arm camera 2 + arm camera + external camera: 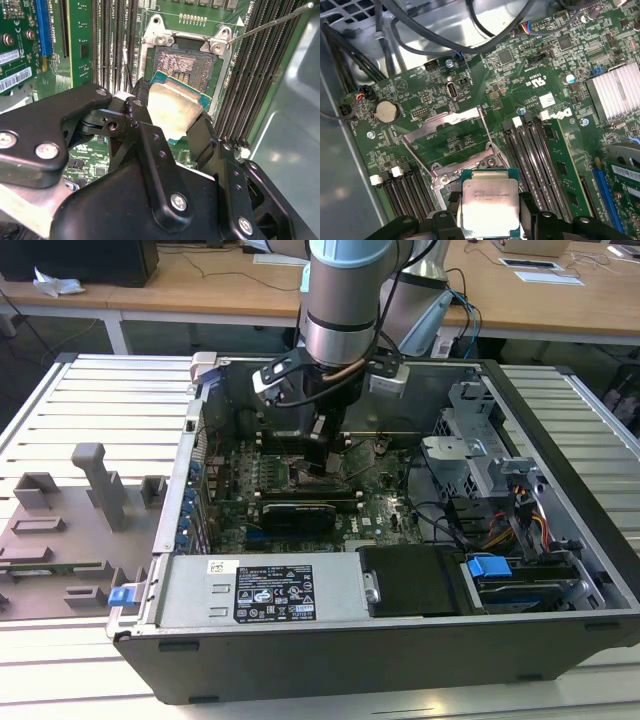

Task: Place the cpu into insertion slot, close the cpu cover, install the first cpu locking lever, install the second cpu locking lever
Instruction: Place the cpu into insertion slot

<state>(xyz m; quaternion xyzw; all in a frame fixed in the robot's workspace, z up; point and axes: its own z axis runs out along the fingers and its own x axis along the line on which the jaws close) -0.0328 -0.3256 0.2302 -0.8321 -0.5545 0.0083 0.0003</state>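
Your gripper (171, 116) pinches the cpu (175, 100) by two opposite edges. The chip sits over the insertion slot's (181, 67) near edge, and you cannot tell if they touch. The cpu cover (442, 121) is swung open off the slot. The gripper body hides the chip's near edge.

Slatted table (100, 400): computer case (350, 665), grey fixture (50, 540)

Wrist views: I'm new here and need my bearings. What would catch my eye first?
The gripper pinching the silver cpu by its edges, right at the open slot. Beyond it in the first wrist view, the cover is swung open. In the exterior view, the arm reaches down into an open computer case.
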